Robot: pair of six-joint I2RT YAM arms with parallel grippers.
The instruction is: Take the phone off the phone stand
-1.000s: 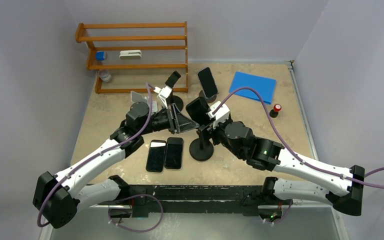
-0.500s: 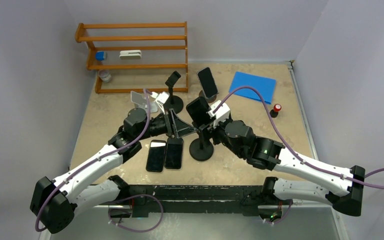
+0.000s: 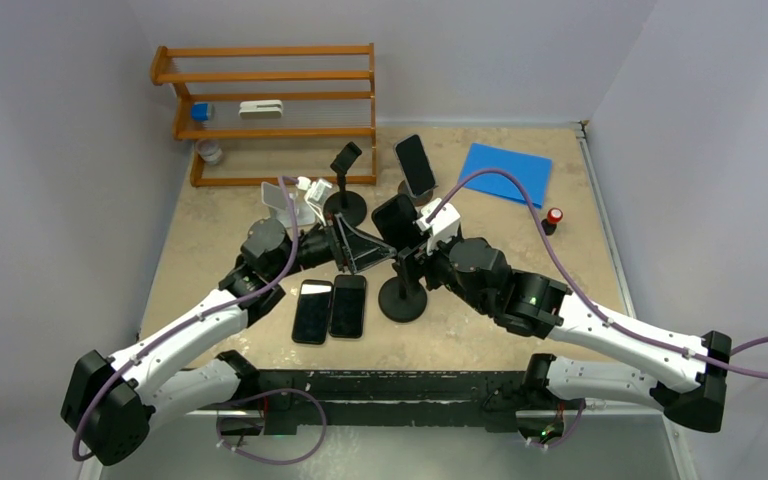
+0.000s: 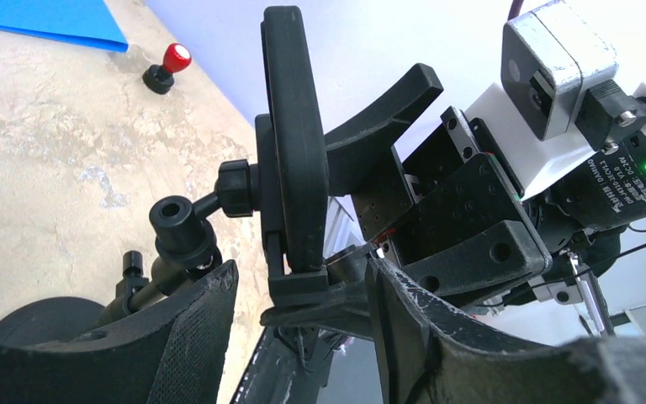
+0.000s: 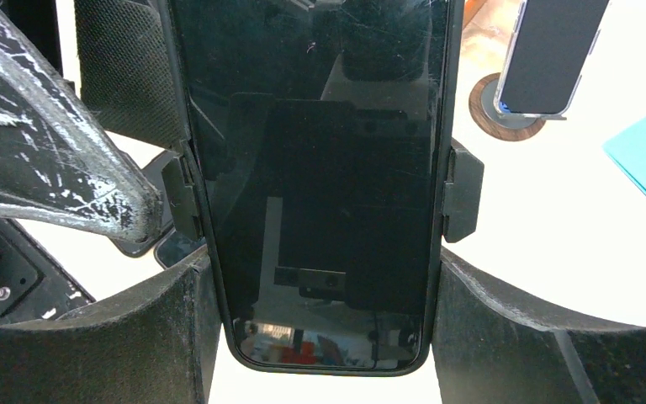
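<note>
As the left gripper (image 4: 299, 282) had drawn back from the empty rear stand (image 3: 346, 175) and parted its jaws about halfway, holding nothing, it sat high by the phone stand (image 3: 403, 298), seemingly ready to steady it for the lift. The phone (image 5: 320, 168), black-cased with a glossy dark screen, stood upright in the stand's side clamps (image 5: 463, 189). The right gripper (image 5: 324, 278), spread wide, laid its pads (image 5: 135, 337) against the phone's long edges below them.

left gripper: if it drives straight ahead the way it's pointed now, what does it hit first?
Most likely the phone, edge-on in the phone stand, right ahead between the left gripper's fingers. The right gripper sits just behind; depth is unclear.
</note>
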